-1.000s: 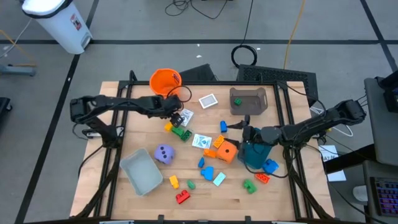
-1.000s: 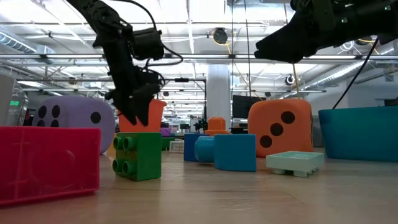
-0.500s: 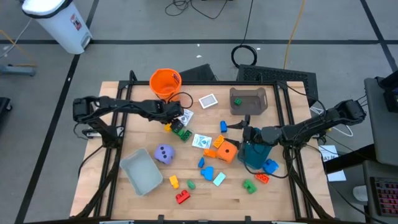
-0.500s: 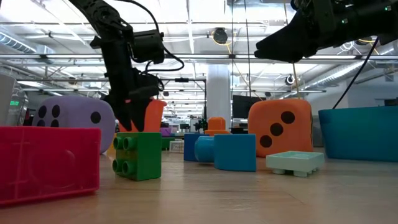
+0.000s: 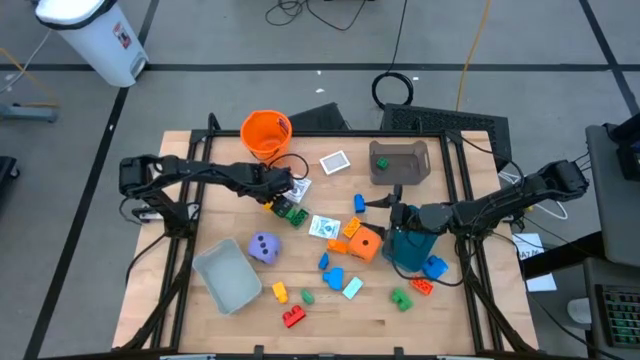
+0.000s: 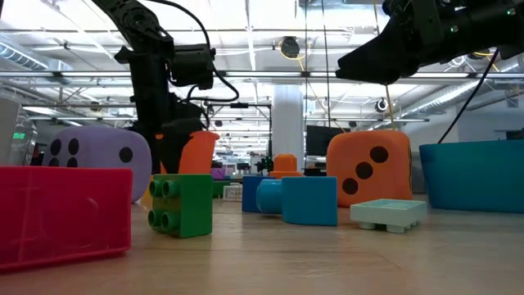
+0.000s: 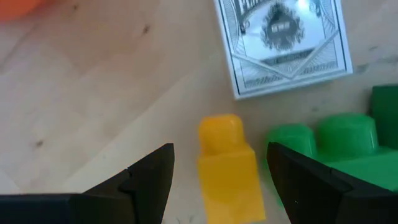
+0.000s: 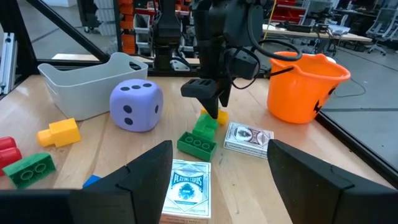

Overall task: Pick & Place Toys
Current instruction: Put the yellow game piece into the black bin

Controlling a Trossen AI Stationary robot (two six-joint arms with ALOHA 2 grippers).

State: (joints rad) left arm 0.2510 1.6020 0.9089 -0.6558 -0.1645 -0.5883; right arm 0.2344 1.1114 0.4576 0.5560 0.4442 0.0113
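A pale wooden tabletop [image 5: 330, 310] sits on a grey floor, with an open hall of ceiling lights and shelving behind it in the low view. At the left a grey plastic bin [image 5: 228, 277] lies near the front edge, with a purple dotted die [image 5: 263, 247] just beside it and a small yellow block [image 5: 280, 292], a small green piece [image 5: 307, 296] and a red block [image 5: 293, 317] in front. The left arm reaches in from the left, and its left tool [image 7: 219, 180] is down at the tabletop with fingers spread on either side of a small yellow plastic block [image 7: 227, 168]; the fingers stand apart from the block's sides, not pinching it. A green studded plastic block [image 7: 336, 140] lies just beside the yellow one, and a white patterned picture card [image 7: 285, 42] lies near both. Behind them stands an orange plastic bucket [image 5: 265, 132]. Toward the middle lie another white card [image 5: 324, 227], a third card [image 5: 335, 161], blue blocks [image 5: 332, 270], a pale teal block [image 5: 352, 287] and an orange dotted die [image 5: 365, 243]. Farther back is a grey tray [image 5: 400, 160]. At the right, the right tool [image 8: 217, 186] hangs above a teal bin [image 5: 408, 250] with its fingers spread and nothing between them; a blue block [image 5: 434, 266], an orange block [image 5: 421, 285] and a green block [image 5: 401, 298] lie near the bin.
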